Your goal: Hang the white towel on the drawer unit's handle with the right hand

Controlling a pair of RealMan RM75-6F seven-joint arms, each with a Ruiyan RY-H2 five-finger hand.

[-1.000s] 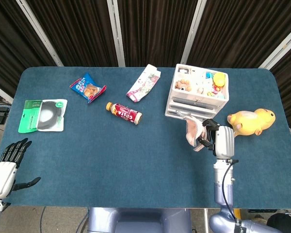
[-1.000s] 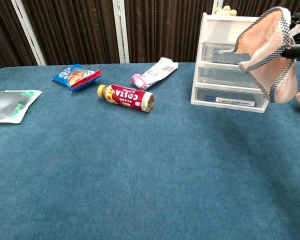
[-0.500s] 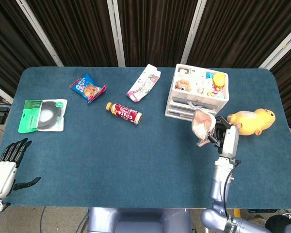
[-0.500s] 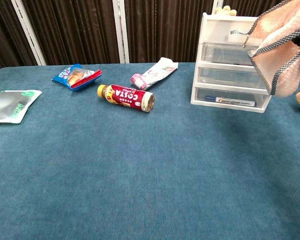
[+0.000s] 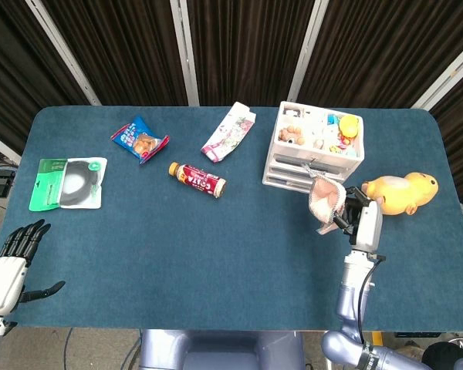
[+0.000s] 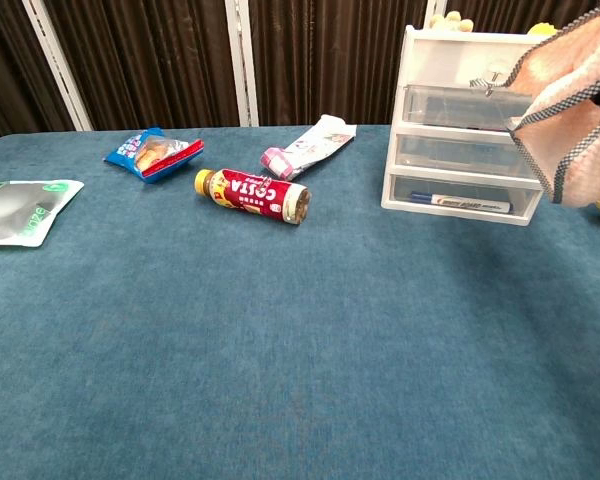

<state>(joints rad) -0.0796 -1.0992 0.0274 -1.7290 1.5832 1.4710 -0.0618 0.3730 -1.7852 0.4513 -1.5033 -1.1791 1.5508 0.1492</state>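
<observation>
The dark fingers [image 5: 344, 206] of the right hand [image 5: 360, 218] are closed on a pale pink-white cloth towel with a grey checked edge [image 5: 325, 202], which is held up off the table just in front of the white plastic three-drawer unit [image 5: 315, 156]. In the chest view the towel [image 6: 570, 110] is seen bunched at the top right and draped downward, so that its long axis runs roughly from upper left to lower right, with the loose end pointing down toward the table. Its upper edge lies near the small metal handle of the top drawer [image 6: 491, 84]; whether the two are touching cannot be told. A blue marker [image 6: 464, 201] is visible inside the bottom drawer, and small toys are piled in the open top tray.

A yellow plush duck [image 5: 400, 193] lies just to the right of the hand. On the blue felt-covered table [image 5: 216, 262], well apart to the left, are a red bottle on its side [image 5: 197, 179], a pink-and-white pouch [image 5: 228, 132], a blue snack packet [image 5: 140, 139] and a green-and-white flat pack [image 5: 68, 183].

The left hand [image 5: 11, 266] is seen at the near left corner, holding nothing, with its fingers spread.
</observation>
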